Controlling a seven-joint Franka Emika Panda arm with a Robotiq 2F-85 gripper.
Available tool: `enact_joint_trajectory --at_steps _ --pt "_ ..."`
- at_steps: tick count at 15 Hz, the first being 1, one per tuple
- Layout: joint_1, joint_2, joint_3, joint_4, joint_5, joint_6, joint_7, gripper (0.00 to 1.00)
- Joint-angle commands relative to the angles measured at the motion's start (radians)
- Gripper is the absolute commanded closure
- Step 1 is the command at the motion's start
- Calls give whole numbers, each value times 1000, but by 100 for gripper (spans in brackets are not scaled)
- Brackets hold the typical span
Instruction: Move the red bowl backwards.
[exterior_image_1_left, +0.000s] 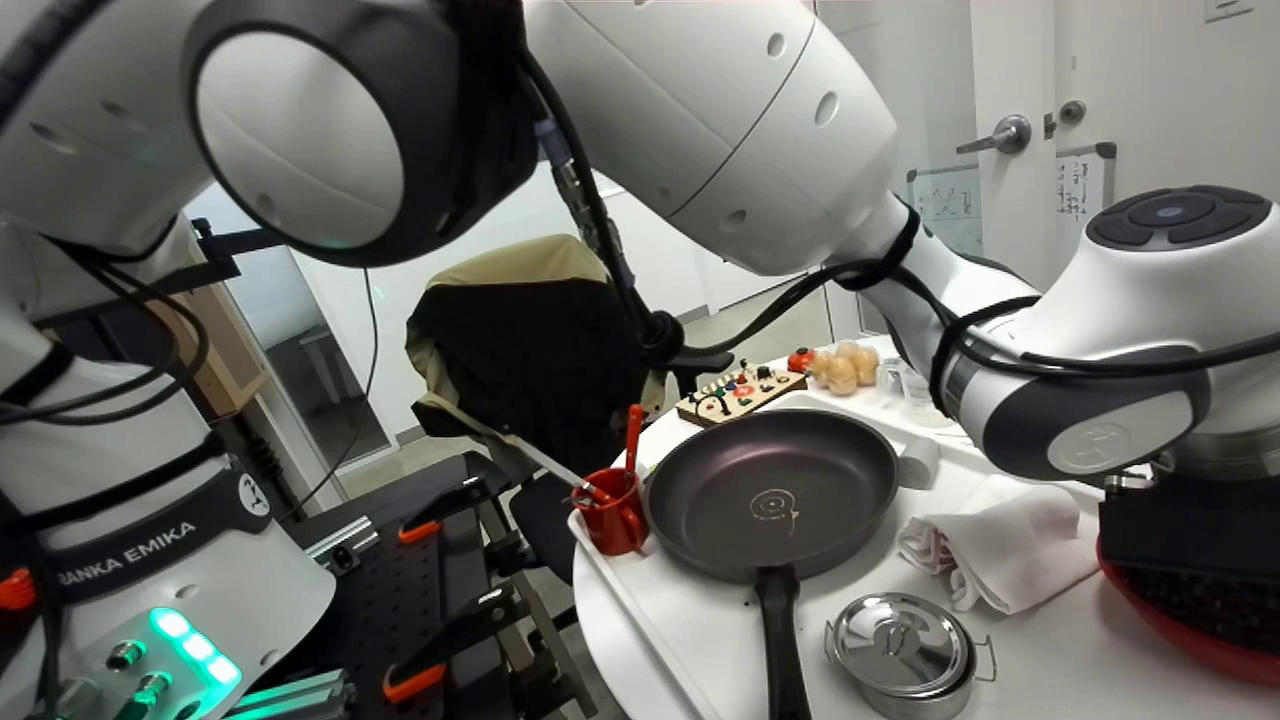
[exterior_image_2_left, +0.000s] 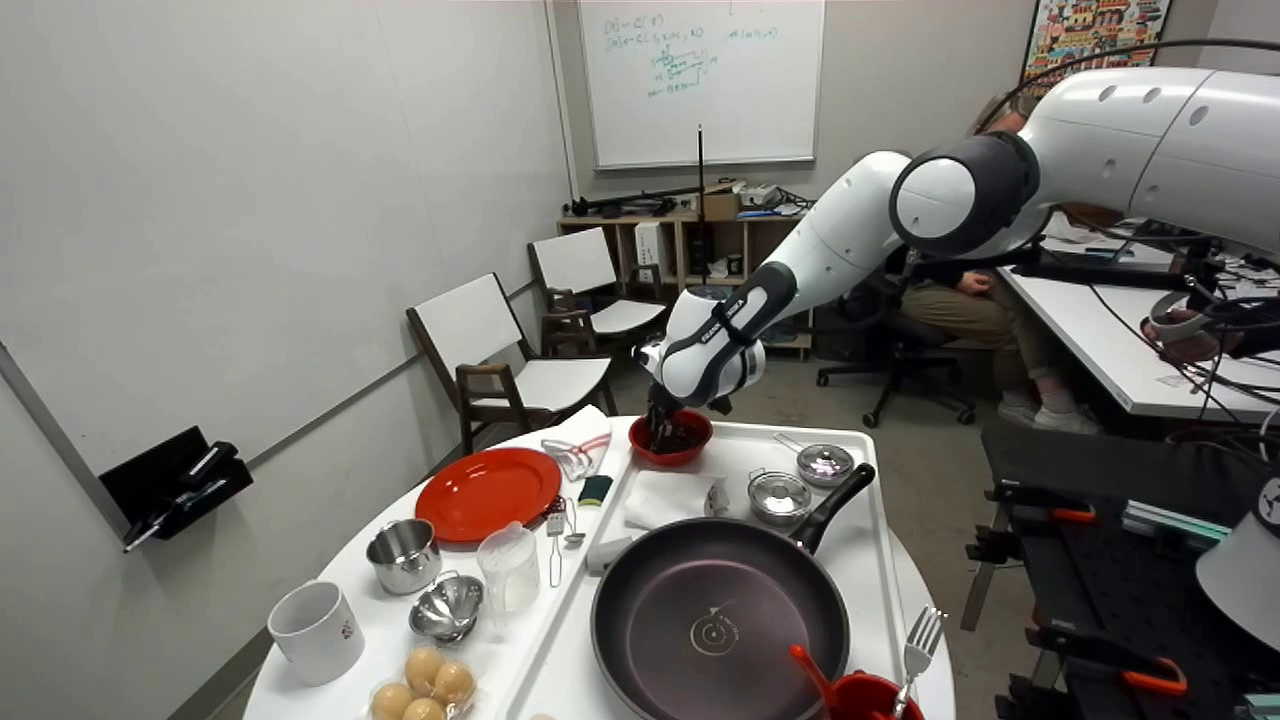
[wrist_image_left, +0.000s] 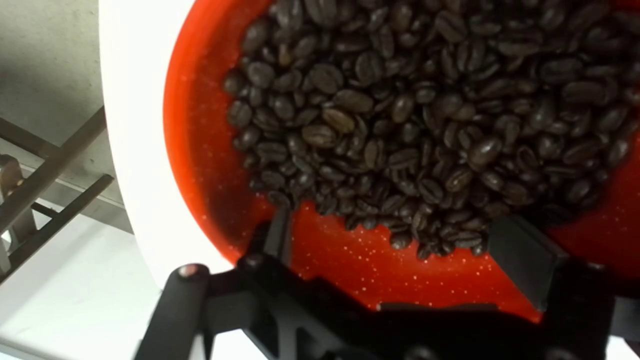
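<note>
The red bowl (exterior_image_2_left: 668, 458) stands upright at the far end of the white tray, by the table's edge. It is partly filled with dark brown beans. In an exterior view only its near side (exterior_image_1_left: 1190, 635) shows at the right edge. In the wrist view the bowl (wrist_image_left: 182, 125) fills most of the picture. My gripper (wrist_image_left: 395, 212) is open, its two fingers wide apart. It points down into the bowl, with the fingertips at the edge of the beans and nothing held between them. The gripper (exterior_image_2_left: 660, 425) hides part of the bowl in both exterior views.
A folded white cloth (exterior_image_2_left: 668, 498) and small lidded metal pots (exterior_image_2_left: 779, 496) lie near the bowl on the tray (exterior_image_2_left: 880, 560). A black frying pan (exterior_image_2_left: 715, 620) and a red cup (exterior_image_1_left: 612, 515) stand beyond them. A flat red plate (exterior_image_2_left: 490, 495) lies beside the tray.
</note>
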Motion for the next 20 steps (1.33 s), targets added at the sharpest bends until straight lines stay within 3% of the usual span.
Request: enact_joint_trajectory --at_steps 1,20 --pt "25 35 -12 62 16 -15 -8 0" --pt "21 -62 -75 -12 1 -16 49 0"
